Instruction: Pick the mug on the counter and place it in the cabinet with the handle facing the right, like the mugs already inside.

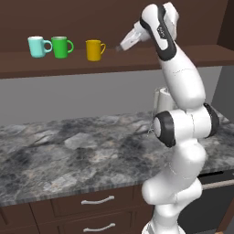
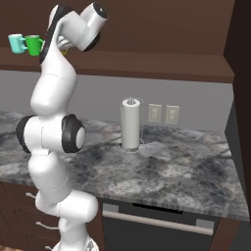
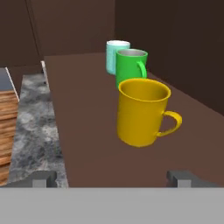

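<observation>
The yellow-orange mug point(image 1: 94, 50) stands upright on the open shelf of the dark brown cabinet point(image 1: 55, 65), to the right of the green mug, with its loop handle pointing right. In the hand view the mug point(image 3: 142, 111) sits a short way ahead of the fingertips, untouched. My gripper point(image 1: 119, 48) hovers just right of the mug at shelf height. It is open, with its fingertips point(image 3: 43, 178) wide apart and nothing between them. The grey marbled counter point(image 1: 68, 151) lies below.
A teal mug point(image 1: 37, 46) and a green mug point(image 1: 61, 47) stand at the shelf's left, handles to the right. A paper towel roll point(image 2: 130, 124) stands on the counter near wall outlets point(image 2: 163, 113). Drawers with silver handles point(image 1: 97, 200) run under the counter.
</observation>
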Controlling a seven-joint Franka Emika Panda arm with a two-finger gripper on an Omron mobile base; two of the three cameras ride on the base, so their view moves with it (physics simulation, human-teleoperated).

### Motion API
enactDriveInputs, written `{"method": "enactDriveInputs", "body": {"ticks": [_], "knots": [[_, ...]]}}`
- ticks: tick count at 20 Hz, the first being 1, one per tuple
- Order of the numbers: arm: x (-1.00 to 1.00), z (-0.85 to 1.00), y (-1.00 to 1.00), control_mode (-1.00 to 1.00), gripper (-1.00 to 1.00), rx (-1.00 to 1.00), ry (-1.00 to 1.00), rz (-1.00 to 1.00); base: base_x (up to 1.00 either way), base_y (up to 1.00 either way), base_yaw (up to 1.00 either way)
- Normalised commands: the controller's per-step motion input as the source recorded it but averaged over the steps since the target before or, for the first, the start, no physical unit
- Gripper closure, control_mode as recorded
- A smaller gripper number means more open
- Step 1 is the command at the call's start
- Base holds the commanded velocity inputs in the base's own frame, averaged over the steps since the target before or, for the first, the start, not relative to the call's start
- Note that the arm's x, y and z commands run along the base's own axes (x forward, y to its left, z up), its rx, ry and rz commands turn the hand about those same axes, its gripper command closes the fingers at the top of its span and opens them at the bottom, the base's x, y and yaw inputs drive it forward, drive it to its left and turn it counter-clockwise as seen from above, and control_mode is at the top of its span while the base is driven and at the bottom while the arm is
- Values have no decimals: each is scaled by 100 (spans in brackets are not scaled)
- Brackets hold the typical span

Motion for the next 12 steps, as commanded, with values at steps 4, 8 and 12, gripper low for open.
{"method": "enactDriveInputs", "body": {"ticks": [4,8,12], "knots": [[-99,-14,23,-100,-100,2,1,-9,0,0,0],[-100,-29,22,-100,-100,4,2,-4,0,0,0],[-92,-91,28,-100,-100,-1,-3,-6,0,0,0]]}}
